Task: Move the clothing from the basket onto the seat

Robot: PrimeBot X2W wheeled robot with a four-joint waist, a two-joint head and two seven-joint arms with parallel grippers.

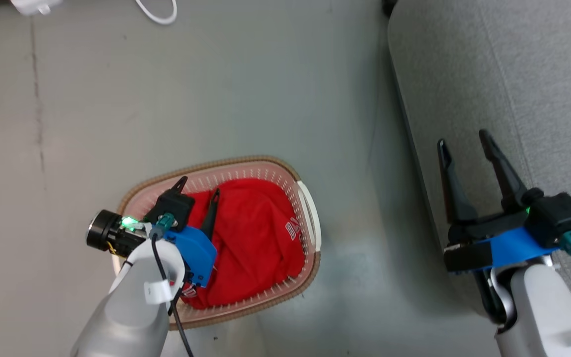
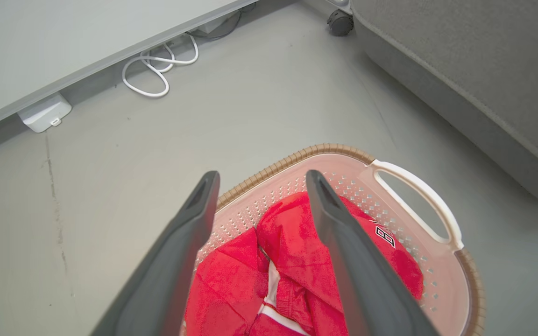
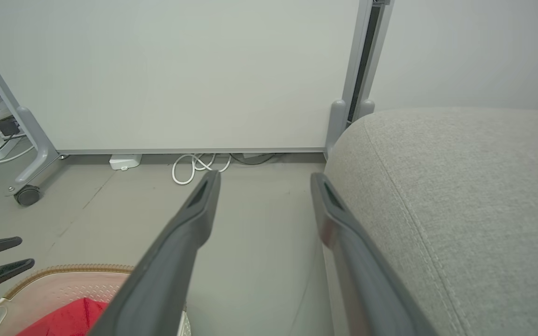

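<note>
1. Two arms reach forward. The left gripper [image 1: 198, 188] hangs over the basket [image 1: 246, 162], with its pale forearm rising from the lower left of the head view. Its fingers are spread and grasp nothing: one tip is over the basket's wall, the other over the clothing [image 1: 256, 233]. Whether a tip touches the cloth I cannot tell.
2. The right gripper [image 1: 464, 140] is held over the near edge of the seat [image 1: 488, 74], its fingers parted and empty.
3. The clothing lies heaped inside the basket. The basket stands on the floor [image 1: 216, 89] near the seat, with a strip of bare floor between them.
4. The floor is smooth and grey, with a thin dark crack at the left. Beyond it stands a pale panel [image 3: 180, 70] on a castor [image 3: 27, 195]. A looped white cable [image 2: 157, 70] and a small white box [image 2: 45, 113] lie at its foot.
5. The basket is oval perforated plastic with a brown braided-look rim and a white handle. The clothing is soft, bright red and creased, with white lettering and stripe trim. The seat is grey woven fabric with a rounded corner and a stitched seam.
</note>
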